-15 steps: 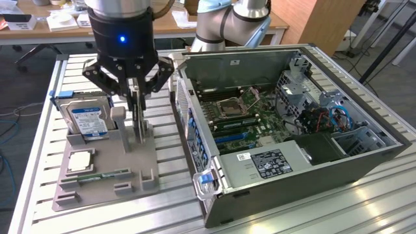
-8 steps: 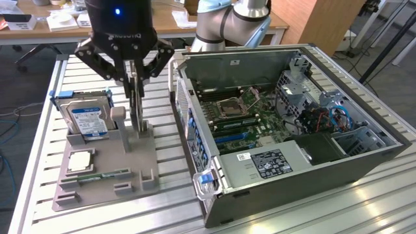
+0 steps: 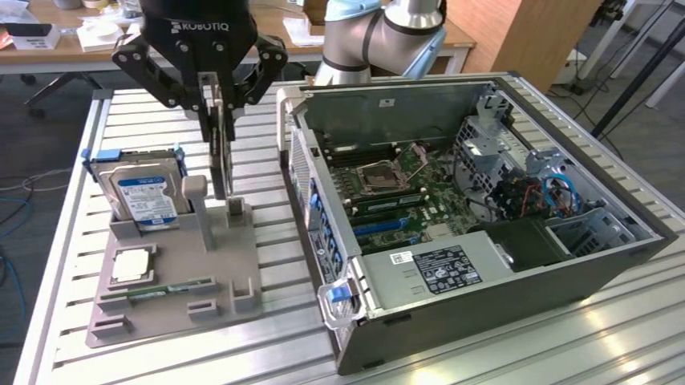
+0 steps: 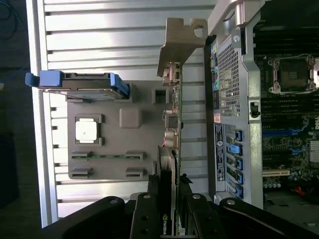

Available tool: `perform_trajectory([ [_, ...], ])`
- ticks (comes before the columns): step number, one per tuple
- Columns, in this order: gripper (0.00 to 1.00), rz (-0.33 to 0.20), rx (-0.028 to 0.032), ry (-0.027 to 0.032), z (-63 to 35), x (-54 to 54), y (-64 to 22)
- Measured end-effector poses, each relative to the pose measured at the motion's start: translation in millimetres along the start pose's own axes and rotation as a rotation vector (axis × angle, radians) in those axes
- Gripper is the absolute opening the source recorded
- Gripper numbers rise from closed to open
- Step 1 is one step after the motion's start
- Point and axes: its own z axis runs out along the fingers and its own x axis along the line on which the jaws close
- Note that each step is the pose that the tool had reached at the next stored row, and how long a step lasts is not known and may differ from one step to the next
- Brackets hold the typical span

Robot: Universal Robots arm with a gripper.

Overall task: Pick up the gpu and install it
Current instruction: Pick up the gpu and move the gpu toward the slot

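Note:
The gpu (image 3: 221,152) is a thin dark card that hangs on edge, upright, over the grey fixture tray (image 3: 172,309). My gripper (image 3: 220,108) is shut on its upper edge, one finger on each face. The card's lower edge sits just above the tray's holder post (image 3: 236,212); I cannot tell whether they touch. In the wrist view the gpu (image 4: 171,124) shows edge-on, with its metal bracket (image 4: 182,37) at the far end and my gripper (image 4: 168,211) clamped around it. The open computer case (image 3: 631,249) lies to the exterior view's right, its motherboard (image 3: 391,196) exposed.
On the tray stand a silver hard drive with a blue label (image 3: 144,196), a square processor chip (image 3: 131,265) and a narrow green memory stick (image 3: 172,287). The case's back wall (image 3: 305,176) rises close beside the card. Everything rests on a slatted metal table (image 3: 268,353).

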Motion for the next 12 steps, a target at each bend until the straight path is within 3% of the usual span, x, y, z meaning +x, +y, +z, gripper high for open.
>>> perform_trajectory([
  [6,0.26,0.000,-0.0009,0.0002,-0.1,-3.0,0.2],
  [12,0.26,0.000,-0.0069,0.0006,0.0,-20.0,1.4],
])
